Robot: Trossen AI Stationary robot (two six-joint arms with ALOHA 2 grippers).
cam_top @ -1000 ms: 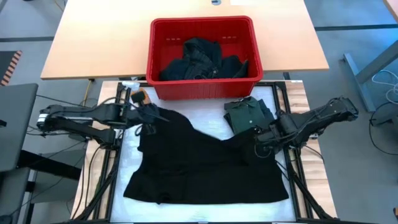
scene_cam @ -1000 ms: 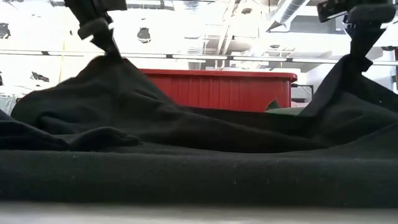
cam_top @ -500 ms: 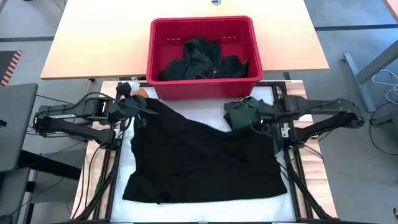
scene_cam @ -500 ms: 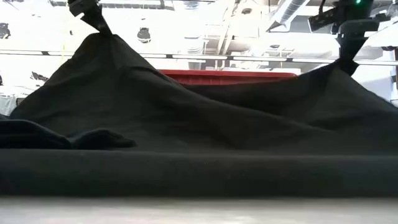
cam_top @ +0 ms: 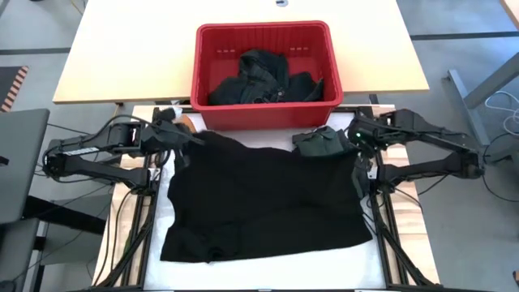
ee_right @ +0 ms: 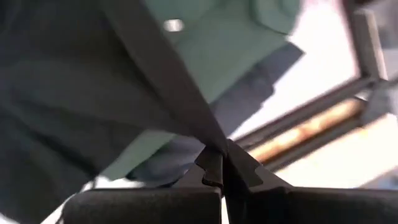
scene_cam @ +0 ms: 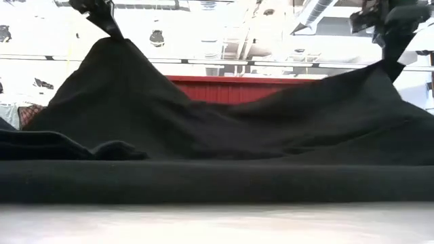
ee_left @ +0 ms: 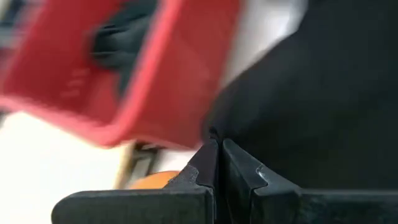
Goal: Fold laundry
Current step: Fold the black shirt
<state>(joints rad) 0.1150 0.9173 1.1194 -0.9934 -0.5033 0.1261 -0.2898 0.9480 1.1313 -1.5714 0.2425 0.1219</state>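
Your largest item is the black garment (cam_top: 268, 199), spread over the white work surface (cam_top: 268, 276) in front of the red basket (cam_top: 263, 113). Its near edge lies flat on the surface; its 2 far corners are lifted, so the low view shows the cloth rising to 2 peaks with a sag between them.

The red basket stands on the wooden table (cam_top: 122, 57) just behind the garment and holds a heap of dark laundry (cam_top: 263, 77).

Your left gripper (cam_top: 193, 138) is at the garment's far-left corner, close to the basket's front wall. In the left wrist view its fingers (ee_left: 205, 165) are pressed together with the black cloth pinched at their tips.

Your right gripper (cam_top: 355, 139) is at the far-right corner. In the right wrist view its fingers (ee_right: 214, 163) are likewise pressed together on a taut fold of the black cloth, which runs away from the tips.

The folded green shirt (cam_top: 323, 143) lies just beside the right gripper, between the gripper and the basket, with the black garment's raised edge touching or overlapping it.

An orange object (cam_top: 186, 123) shows near the left gripper; you cannot tell what it is.
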